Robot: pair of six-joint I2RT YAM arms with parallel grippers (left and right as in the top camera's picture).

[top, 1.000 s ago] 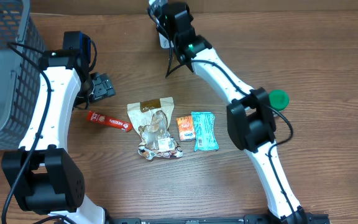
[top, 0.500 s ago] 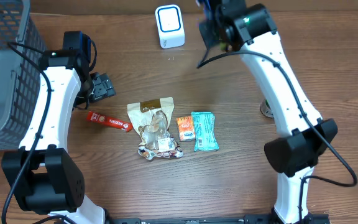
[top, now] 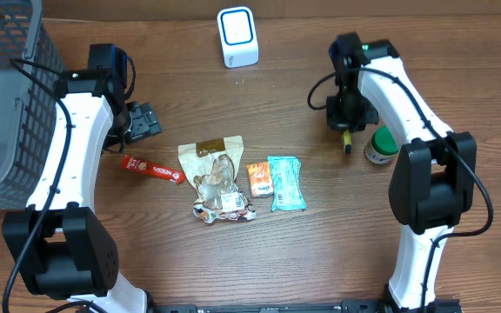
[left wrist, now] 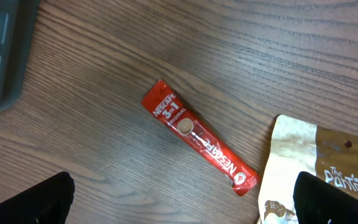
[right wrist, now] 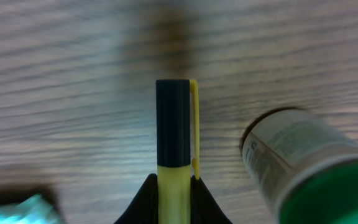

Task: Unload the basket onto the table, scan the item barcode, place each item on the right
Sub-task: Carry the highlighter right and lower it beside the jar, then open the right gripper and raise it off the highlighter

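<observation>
The right hand (right wrist: 173, 194) clamps a yellow marker (right wrist: 173, 118); the left hand (left wrist: 182, 200) spreads wide above a red coffee stick (left wrist: 199, 147).

White arm links (top: 68, 148), black joints (top: 429, 187), black cables (top: 313, 96)

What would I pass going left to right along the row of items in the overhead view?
Red Nescafe stick, brown snack bag, orange packet, teal packet, yellow marker, green-capped bottle.

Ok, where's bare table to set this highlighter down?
Bare wood between the scanner and the brown snack bag, and along the front edge below the teal packet. Crowded beside the green-capped bottle, where the right gripper holds the highlighter.
</observation>
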